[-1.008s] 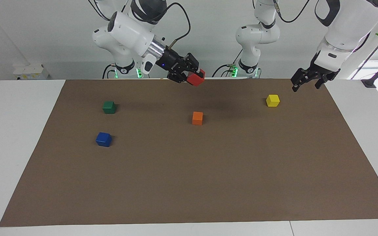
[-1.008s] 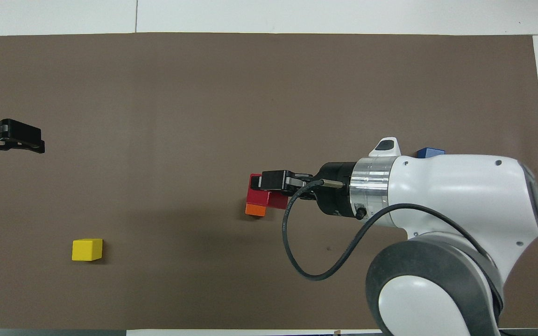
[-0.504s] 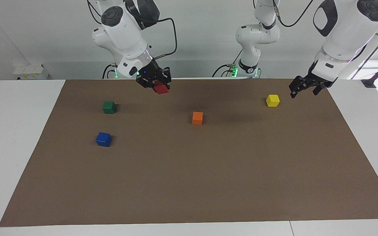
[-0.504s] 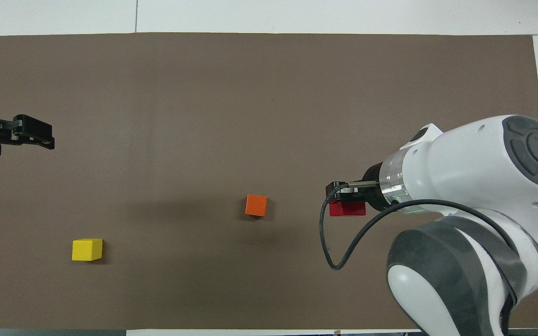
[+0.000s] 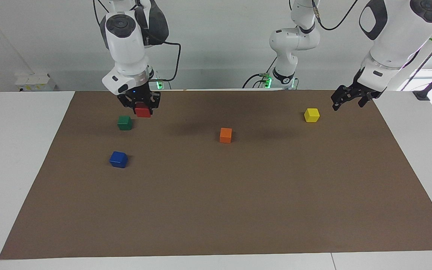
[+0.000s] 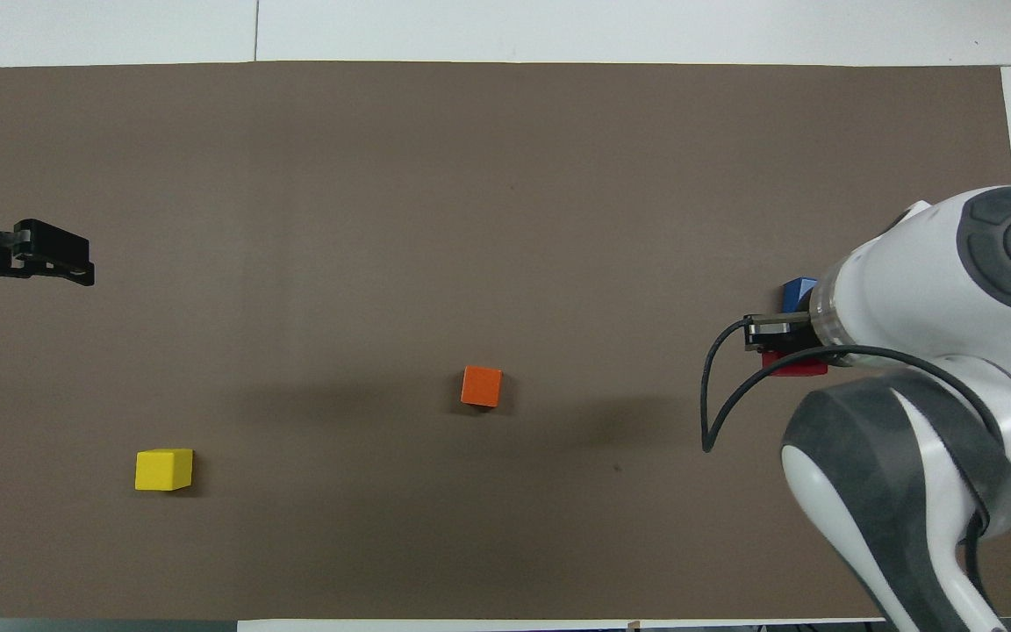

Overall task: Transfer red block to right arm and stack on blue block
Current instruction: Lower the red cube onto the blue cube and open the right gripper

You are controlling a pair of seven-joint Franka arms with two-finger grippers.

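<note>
blocks: 5 (image 5: 143, 111) | arms: 2 (image 5: 126, 33) | pincers: 2 (image 5: 140, 103)

Red block (image 5: 143, 111): small bright cube, clamped in my right gripper (image 5: 141, 107), in the air over the mat just beside the green one. Blue block (image 5: 118, 159): deep blue cube, flat on the mat, toward my right arm's end, nothing on top.
</note>
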